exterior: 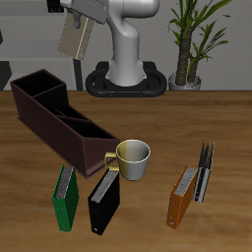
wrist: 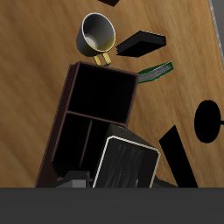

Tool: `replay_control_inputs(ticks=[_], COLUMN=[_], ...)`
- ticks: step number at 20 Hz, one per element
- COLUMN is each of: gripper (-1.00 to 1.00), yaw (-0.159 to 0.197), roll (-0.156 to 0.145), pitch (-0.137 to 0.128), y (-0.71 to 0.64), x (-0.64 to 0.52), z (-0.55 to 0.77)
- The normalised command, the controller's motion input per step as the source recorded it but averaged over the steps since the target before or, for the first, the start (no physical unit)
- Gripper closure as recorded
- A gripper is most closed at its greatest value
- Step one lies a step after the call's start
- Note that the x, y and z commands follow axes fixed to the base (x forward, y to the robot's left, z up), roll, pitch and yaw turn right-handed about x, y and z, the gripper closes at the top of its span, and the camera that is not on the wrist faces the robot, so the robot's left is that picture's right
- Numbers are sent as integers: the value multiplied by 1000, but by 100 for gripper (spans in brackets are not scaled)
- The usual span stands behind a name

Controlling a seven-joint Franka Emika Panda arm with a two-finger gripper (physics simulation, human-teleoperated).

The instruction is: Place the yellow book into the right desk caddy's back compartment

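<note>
My gripper (exterior: 83, 20) is shut on the yellow book (exterior: 74, 41), which hangs from it high above the table, tan cover showing, over the far end of the right desk caddy (exterior: 61, 126). The caddy is a long dark brown open box lying diagonally, its near end beside the mug. In the wrist view the book (wrist: 127, 162) is seen end-on with dark pages framed by pale cover edges, held in the gripper (wrist: 118, 182) above the caddy (wrist: 98, 115). The book's end covers part of the divided compartments, and the large compartment next to the mug lies open.
A pale mug (exterior: 132, 159) touches the caddy's near end. A green book (exterior: 65, 197), a black book (exterior: 103, 200), an orange book (exterior: 182, 197) and a dark grey book (exterior: 204, 169) stand near the front. A potted plant (exterior: 192, 39) stands behind.
</note>
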Motion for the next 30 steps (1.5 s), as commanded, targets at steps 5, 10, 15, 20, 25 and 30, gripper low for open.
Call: replay_control_inputs(ticks=[5,10,15,20,25,30], gripper=[100,100,100,100,100,100], yaw=[-14,-16,-26,-19,-27,-9], roll=[8,-4,-19,-15,-14,-15], pitch=[18,26,13,6,2,2], y=[-9,-19,-82,-53,-76,-125], x=[72,40,45,-13,33,59], z=[-154,-139,-118,-61,-8,-29])
